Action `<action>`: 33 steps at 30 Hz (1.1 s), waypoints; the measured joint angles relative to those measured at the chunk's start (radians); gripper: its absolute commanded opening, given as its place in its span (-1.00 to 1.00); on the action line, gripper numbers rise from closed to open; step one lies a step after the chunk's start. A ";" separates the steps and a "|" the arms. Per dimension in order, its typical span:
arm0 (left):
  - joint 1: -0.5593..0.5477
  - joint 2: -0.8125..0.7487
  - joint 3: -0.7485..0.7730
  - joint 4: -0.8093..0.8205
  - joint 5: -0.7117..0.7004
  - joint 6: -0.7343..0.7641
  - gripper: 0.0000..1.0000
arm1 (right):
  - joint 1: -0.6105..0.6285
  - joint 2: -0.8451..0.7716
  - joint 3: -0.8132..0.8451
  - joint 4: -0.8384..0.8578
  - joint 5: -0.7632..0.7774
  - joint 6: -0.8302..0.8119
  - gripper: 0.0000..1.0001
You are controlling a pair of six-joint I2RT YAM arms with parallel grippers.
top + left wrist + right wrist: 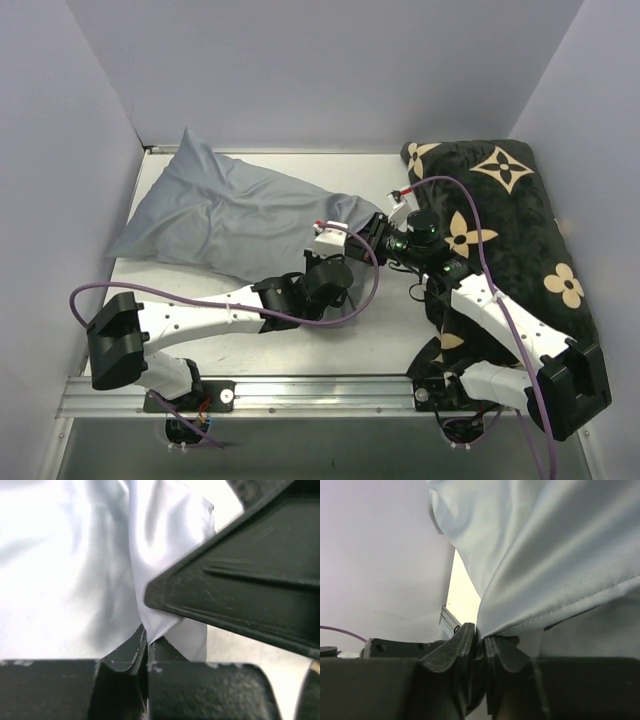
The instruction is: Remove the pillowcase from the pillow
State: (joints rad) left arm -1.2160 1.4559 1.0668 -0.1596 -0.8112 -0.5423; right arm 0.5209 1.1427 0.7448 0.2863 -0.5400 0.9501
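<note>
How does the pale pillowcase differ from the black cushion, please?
The pillowcase is plain pale grey, the cushion black plush with tan flowers. The pillowcase lies back left, the cushion along the right wall. The left gripper and right gripper pinch the pillowcase, not the cushion. Both rest on the table.

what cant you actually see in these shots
- The inside of the pillowcase: covered by cloth in every view.
- Top view: where the left gripper and right gripper pinch; their own bodies cover it.
- Left wrist view: what lies behind the right gripper's dark finger.
- Black cushion: near end under the right arm.
</note>
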 measured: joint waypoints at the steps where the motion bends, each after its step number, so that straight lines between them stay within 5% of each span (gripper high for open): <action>1: 0.000 -0.011 -0.004 -0.002 -0.008 -0.003 -1.00 | 0.004 -0.001 0.000 -0.004 0.001 -0.005 -0.51; 7: 0.000 -0.066 -0.014 -0.043 -0.050 -0.062 -1.00 | 0.021 -0.053 0.016 -0.144 0.110 -0.080 -0.17; 16: 0.000 -0.087 -0.034 -0.138 -0.074 -0.155 -1.00 | 0.059 -0.254 -0.054 -0.351 0.306 -0.144 -0.13; 33: 0.010 -0.088 -0.041 -0.250 -0.080 -0.257 -1.00 | 0.161 0.035 0.100 -0.388 0.444 -0.173 0.15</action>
State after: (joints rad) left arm -1.2060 1.3682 1.0260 -0.4095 -0.8913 -0.7998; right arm 0.6823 1.1774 0.8452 -0.1013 -0.0959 0.7773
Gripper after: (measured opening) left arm 0.011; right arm 0.566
